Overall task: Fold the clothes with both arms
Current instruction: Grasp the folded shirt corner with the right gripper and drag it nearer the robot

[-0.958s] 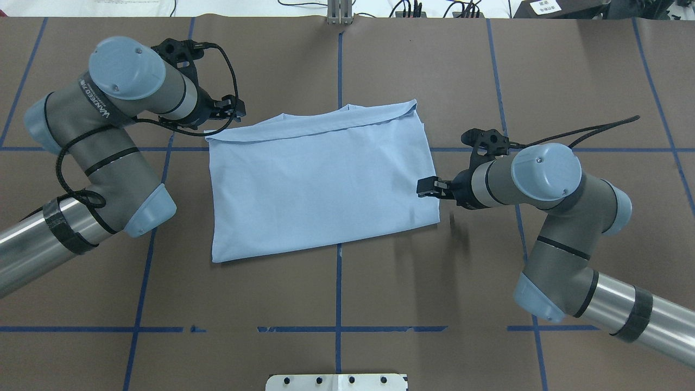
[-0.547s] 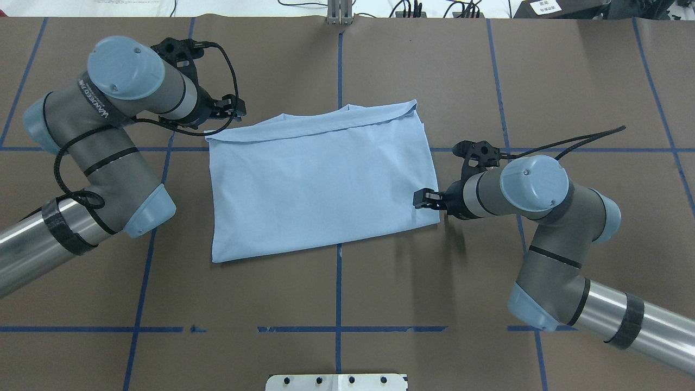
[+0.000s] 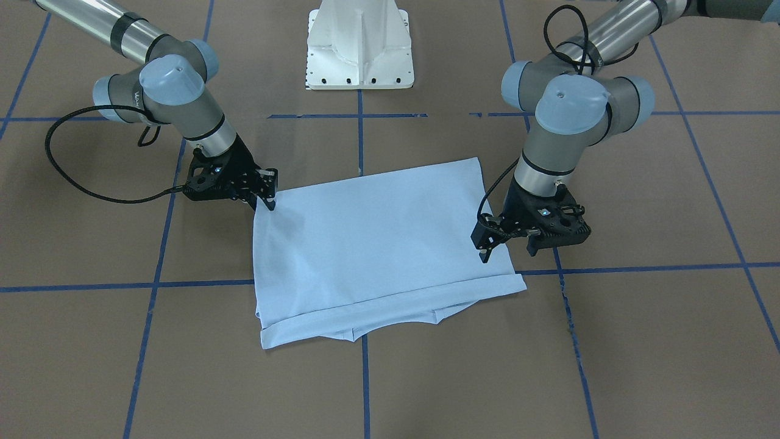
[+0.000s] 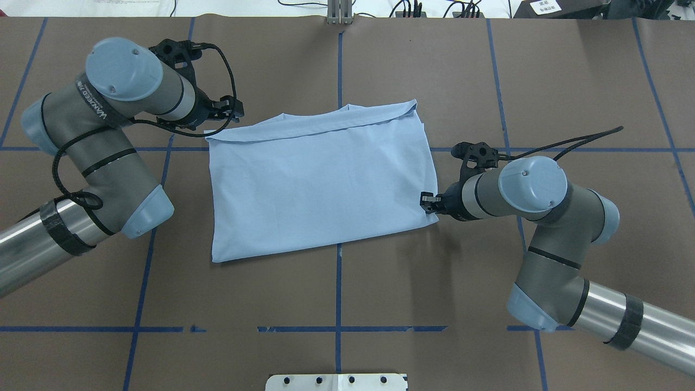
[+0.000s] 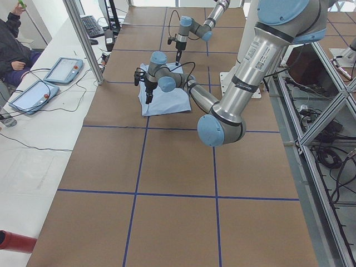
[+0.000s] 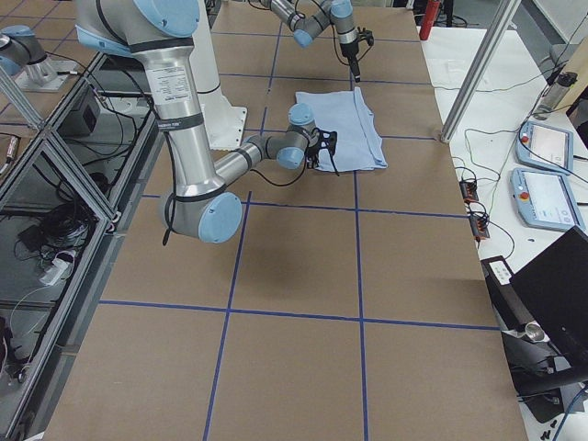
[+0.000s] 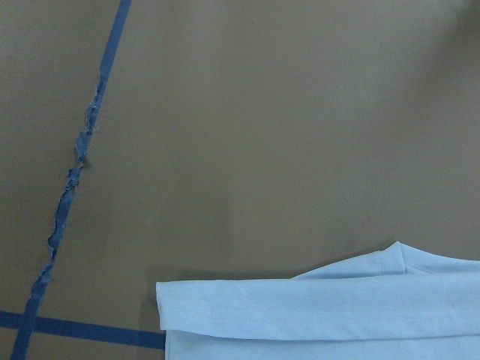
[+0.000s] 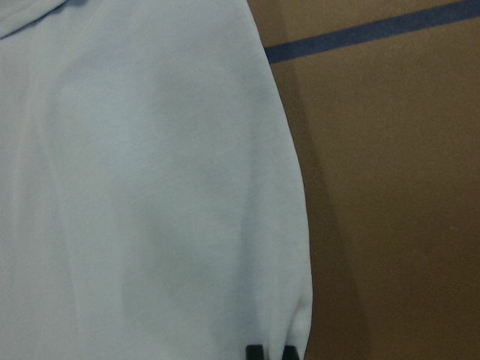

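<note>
The pale blue T-shirt (image 4: 320, 184) lies folded flat in a rough rectangle mid-table, with a folded band along its far edge (image 3: 378, 244). My right gripper (image 4: 426, 202) is down at the shirt's right edge, near its near-right corner (image 3: 270, 201). In the right wrist view its fingertips (image 8: 255, 350) stand close together with the cloth edge (image 8: 150, 187) between them. My left gripper (image 4: 233, 108) hangs open above the table by the far-left corner (image 3: 484, 250). No fingers show in the left wrist view, only the band's corner (image 7: 337, 311). Collar, print and label are hidden.
Brown table cover with blue tape lines (image 4: 339, 293). The white pedestal base (image 3: 359, 49) stands at the robot's side. A seated person (image 5: 11, 50) and tablets (image 5: 61, 69) are at a side bench beyond the table's far edge, with a metal post (image 5: 83, 39) nearby.
My right gripper lowered onto the shirt's right edge by the near corner and its fingers came together on the cloth. The left arm barely moved.
</note>
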Motion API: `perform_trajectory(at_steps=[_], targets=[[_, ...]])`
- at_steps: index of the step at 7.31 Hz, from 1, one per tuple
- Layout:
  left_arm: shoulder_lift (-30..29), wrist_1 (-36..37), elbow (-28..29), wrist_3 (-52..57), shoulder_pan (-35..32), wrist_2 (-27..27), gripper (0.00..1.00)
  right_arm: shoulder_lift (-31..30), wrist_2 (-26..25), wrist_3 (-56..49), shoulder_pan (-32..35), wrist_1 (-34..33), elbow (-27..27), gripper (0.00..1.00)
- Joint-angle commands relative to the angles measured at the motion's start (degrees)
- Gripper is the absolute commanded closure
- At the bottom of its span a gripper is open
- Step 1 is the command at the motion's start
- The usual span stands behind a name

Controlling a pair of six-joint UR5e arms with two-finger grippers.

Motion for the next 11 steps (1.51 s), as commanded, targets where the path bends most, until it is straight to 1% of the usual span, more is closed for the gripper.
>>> perform_trajectory(at_steps=[1,2,4,5,6,7,8,9,10,11], targets=[[-0.06,0.00,0.00,0.00,0.09,0.00,0.00,-0.86,0.34,-0.07,0.65,-0.35,1.99,1.00],[-0.06,0.00,-0.09,0.00,0.09,0.00,0.00,-4.52,0.52,-0.24,0.74,-0.35,5.14,1.00],[0.12,0.00,-0.96,-0.09,0.00,0.00,0.00,-15.31,0.43,-0.33,0.57,-0.26,15.14,1.00],[0.12,0.00,-1.06,-0.96,0.26,0.00,0.00,-19.72,0.52,-0.07,-1.26,-0.26,18.32,1.00],[0.03,0.00,-1.14,-1.49,0.35,0.09,0.00,-23.07,0.70,0.11,-4.93,-0.26,19.83,1.00],[0.12,0.00,-1.15,-1.58,0.53,0.09,0.00,-27.28,3.57,1.33,-8.88,-0.17,22.98,1.00],[0.21,-0.09,-1.06,-1.58,0.61,0.09,0.00,-30.19,4.90,4.56,-14.32,-0.09,25.80,1.00],[0.99,-0.26,-1.06,-1.49,0.70,0.18,0.00,-31.79,5.18,6.50,-19.07,-0.08,27.83,1.00],[1.08,-0.26,-1.06,-1.41,0.70,0.18,0.00,-32.50,5.27,9.48,-23.64,-0.08,28.63,1.00],[1.00,-0.26,-1.06,-1.49,0.79,0.18,0.00,-33.03,5.27,11.69,-25.86,-0.08,28.64,0.90]])
